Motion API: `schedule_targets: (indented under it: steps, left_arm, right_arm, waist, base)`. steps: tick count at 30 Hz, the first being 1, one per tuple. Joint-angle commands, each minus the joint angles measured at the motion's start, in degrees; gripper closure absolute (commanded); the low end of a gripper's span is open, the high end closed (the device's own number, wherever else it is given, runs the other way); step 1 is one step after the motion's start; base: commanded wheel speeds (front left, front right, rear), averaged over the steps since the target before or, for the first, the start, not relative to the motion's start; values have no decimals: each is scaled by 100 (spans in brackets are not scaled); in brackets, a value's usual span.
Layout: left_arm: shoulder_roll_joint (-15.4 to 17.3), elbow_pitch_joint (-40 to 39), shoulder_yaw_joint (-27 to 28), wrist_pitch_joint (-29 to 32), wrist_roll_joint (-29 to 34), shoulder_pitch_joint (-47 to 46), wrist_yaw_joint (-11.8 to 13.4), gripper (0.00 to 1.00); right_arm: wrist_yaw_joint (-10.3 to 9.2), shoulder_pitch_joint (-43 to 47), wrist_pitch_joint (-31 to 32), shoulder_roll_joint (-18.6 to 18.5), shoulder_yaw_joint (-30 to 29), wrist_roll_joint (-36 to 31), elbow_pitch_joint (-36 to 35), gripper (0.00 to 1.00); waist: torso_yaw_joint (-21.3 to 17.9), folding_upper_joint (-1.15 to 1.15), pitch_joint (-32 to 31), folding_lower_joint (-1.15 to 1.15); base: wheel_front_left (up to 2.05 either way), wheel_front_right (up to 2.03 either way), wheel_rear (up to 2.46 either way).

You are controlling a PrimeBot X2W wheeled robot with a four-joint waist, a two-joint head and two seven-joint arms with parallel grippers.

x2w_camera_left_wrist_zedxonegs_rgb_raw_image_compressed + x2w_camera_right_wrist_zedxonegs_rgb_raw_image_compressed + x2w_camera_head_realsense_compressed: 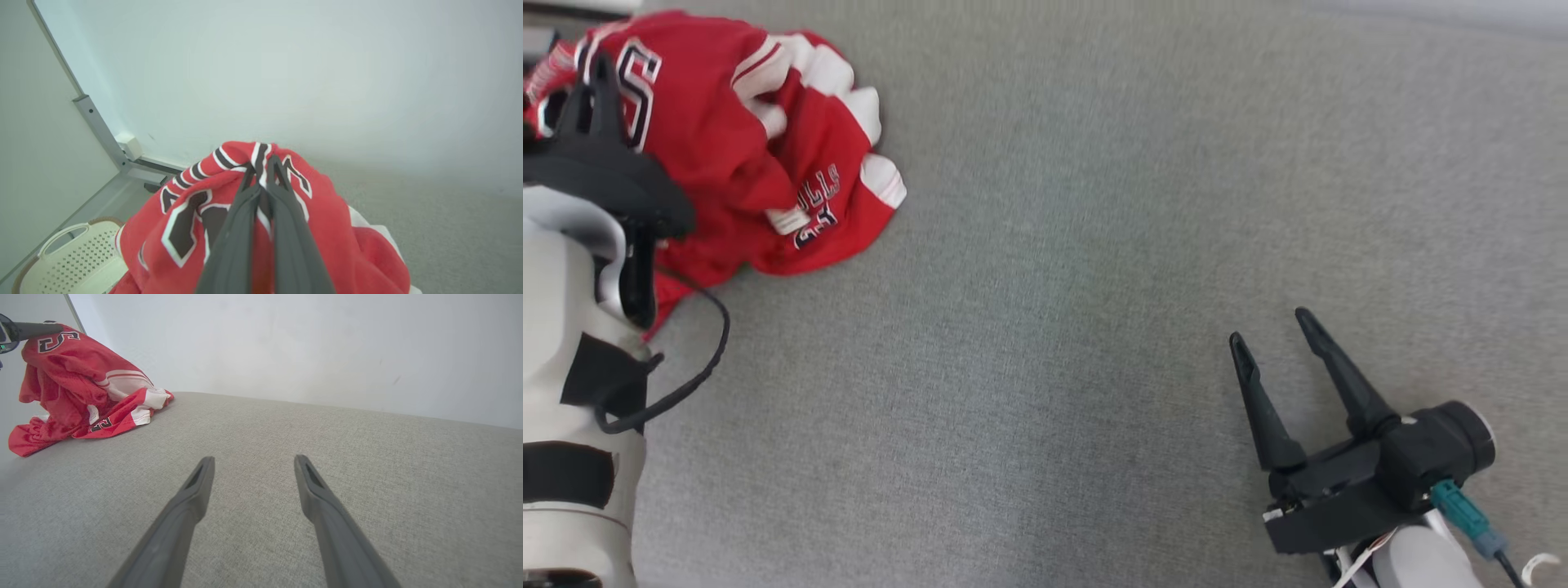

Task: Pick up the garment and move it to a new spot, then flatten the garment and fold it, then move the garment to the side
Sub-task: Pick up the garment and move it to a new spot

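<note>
The garment (760, 155) is a red jersey with white and black trim, bunched at the far left of the grey surface (1062, 269). My left gripper (263, 165) is shut on a fold of the garment (322, 228), and the cloth rises in a peak around its fingers. From the right wrist camera the garment (77, 388) hangs lifted at its top left corner, its lower part resting on the surface. My right gripper (1270, 327) stands open over bare surface at the lower right, far from the cloth; its fingers (196, 490) hold nothing.
A cream perforated basket (73, 261) sits below the surface's left edge. A metal frame post (102, 130) and a pale wall (310, 73) stand behind the garment. A black cable (698, 359) loops off my left forearm.
</note>
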Motion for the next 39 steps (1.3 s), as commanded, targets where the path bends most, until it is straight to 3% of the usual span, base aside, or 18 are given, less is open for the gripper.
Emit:
schedule_targets:
  steps: [1, 8, 18, 30, 39]
  left_arm:
    - [15, -213, -85, -135, -48, 68, 7, 100]
    - [24, -1379, -667, -243, -290, 347, 6, 100]
    - [144, -2954, -1246, 759, -507, 945, 22, 100]
    - [-46, -4231, -1686, 1809, -688, 1500, 130, 100]
    - [-242, -4241, -2170, 2055, -598, 1487, 91, 100]
  right_arm:
    - [-12, 126, -7, 51, -8, 62, 24, 0]
    - [-12, 420, -6, 356, 14, 132, 107, 0]
    - [-12, 643, -6, 657, 125, 220, 148, 0]
    - [-12, 640, -6, 773, 21, 217, 47, 0]
    - [-12, 478, -6, 839, -19, 192, -19, 0]
  waist:
    - [-133, -1, -373, 0]
    - [-443, -1, -1109, 0]
    - [-1467, -1, -1773, 0]
    - [-2754, -1, -1671, 0]
    - [-3232, -1, -1222, 0]
  base:
    - [0, 0, 0]
    - [0, 0, 0]
    - [0, 0, 0]
    - [0, 0, 0]
    - [0, 0, 0]
